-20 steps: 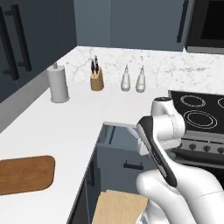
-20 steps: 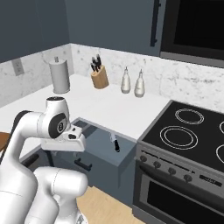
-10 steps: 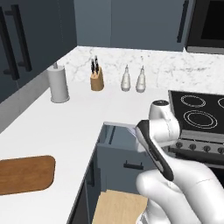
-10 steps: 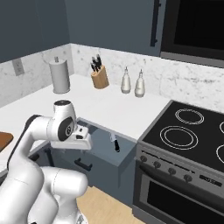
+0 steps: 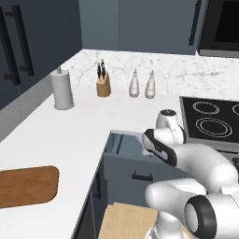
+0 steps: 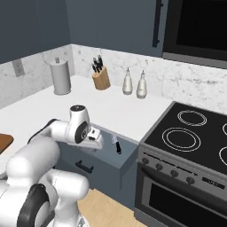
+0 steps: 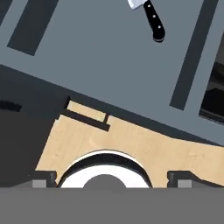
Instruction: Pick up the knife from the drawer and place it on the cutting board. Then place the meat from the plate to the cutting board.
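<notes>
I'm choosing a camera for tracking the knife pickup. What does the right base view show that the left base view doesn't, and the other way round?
Right base view alone: the black handle of the knife lying in the open drawer, toward the front, and the oven's knobs. Left base view alone: most of the cutting board on the counter at lower left; the other view catches just a brown sliver of it. Both share the knife block, paper towel roll, two bottles, stove top and the arm bent over the drawer.
</notes>
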Tool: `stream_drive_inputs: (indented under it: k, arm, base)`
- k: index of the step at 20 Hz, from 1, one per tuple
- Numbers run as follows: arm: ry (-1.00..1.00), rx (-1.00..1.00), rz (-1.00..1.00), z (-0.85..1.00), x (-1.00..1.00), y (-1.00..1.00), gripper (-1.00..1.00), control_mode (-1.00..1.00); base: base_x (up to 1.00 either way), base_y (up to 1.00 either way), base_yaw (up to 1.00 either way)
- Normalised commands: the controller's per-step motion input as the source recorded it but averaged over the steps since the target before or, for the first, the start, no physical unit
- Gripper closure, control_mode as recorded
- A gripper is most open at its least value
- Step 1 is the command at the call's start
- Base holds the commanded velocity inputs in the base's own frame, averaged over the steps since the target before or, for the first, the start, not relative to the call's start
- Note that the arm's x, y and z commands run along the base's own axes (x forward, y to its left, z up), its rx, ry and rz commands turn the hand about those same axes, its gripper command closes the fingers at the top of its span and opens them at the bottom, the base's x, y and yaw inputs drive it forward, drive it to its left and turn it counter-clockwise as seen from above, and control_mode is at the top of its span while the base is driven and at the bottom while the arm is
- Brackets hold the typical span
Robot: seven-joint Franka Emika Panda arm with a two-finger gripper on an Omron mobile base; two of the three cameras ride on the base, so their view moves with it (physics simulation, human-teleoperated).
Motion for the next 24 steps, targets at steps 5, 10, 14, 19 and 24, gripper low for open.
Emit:
stream_drive_inputs:
  k: [5,10,14,19,24]
  arm:
    - [0.02,0.07,-0.07,-0.19,0.74,-0.03,-1.00,-1.00]
    - [0.06,0.00,-0.07,-0.35,0.49,-0.04,-1.00,-1.00]
    - [0.05,0.00,-0.08,-0.39,0.36,0.00,-1.00,-1.00]
    - [0.09,0.00,-0.06,-0.34,0.34,0.00,-1.00,-1.00]
    - [0.12,0.00,-0.06,-0.54,0.18,0.00,-1.00,-1.00]
  base:
    - [0.00,0.00,0.00]
    - [0.00,0.00,0.00]
    - [0.00,0.00,0.00]
    - [0.00,0.00,0.00]
    - [0.00,0.00,0.00]
